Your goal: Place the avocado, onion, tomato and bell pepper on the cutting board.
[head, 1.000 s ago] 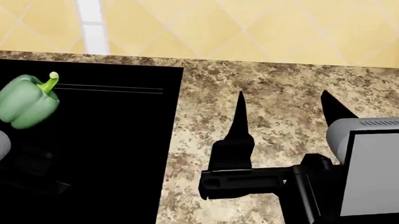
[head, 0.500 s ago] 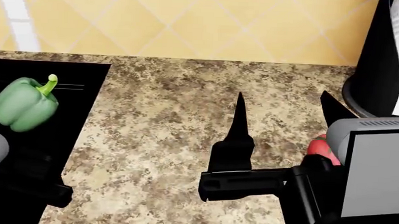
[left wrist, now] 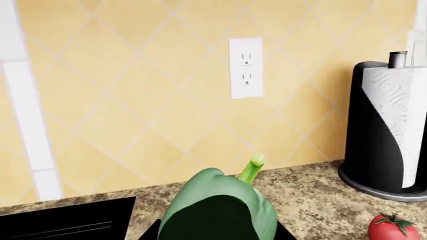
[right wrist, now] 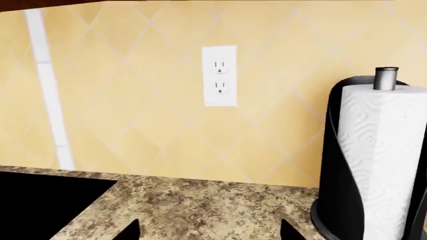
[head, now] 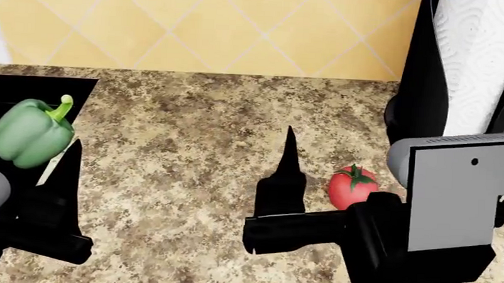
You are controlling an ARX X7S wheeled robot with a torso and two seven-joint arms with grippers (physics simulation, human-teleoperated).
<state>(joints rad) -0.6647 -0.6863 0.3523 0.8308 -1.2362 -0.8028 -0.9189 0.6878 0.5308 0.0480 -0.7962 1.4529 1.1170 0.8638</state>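
Beside the paper-towel holder [head: 455,73], tomato [head: 352,186] awaits; left tool [head: 41,191] grasping bell pepper [head: 33,132], right tool [head: 317,200] released; board unseen.

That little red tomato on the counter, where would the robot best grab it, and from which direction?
Probably around its round middle, coming down from above. The tomato sits upright on the speckled counter, green stem on top, so fingers closing on opposite sides below the stem should seat well. The paper towel holder stands close behind it, and the free right gripper is nearest.
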